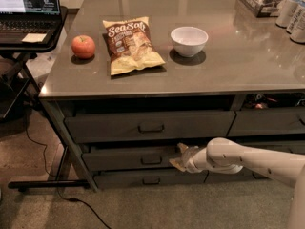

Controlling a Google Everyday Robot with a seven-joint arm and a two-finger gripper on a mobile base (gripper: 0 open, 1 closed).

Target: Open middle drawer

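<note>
Middle drawer (119,159) is seen second of three under the counter (228,66), between the taller top drawer (105,126) and the slim bottom drawer (124,179). Gripper (179,157) is held at the right end of that drawer front, with the jaws spread one above the other and nothing pinched. Loop handle (151,160) is located just left of the jaws in view, at the same height, long axis horizontal. Judgement: no sideways shift onto the handle is needed before a pull straight out can be made
</note>
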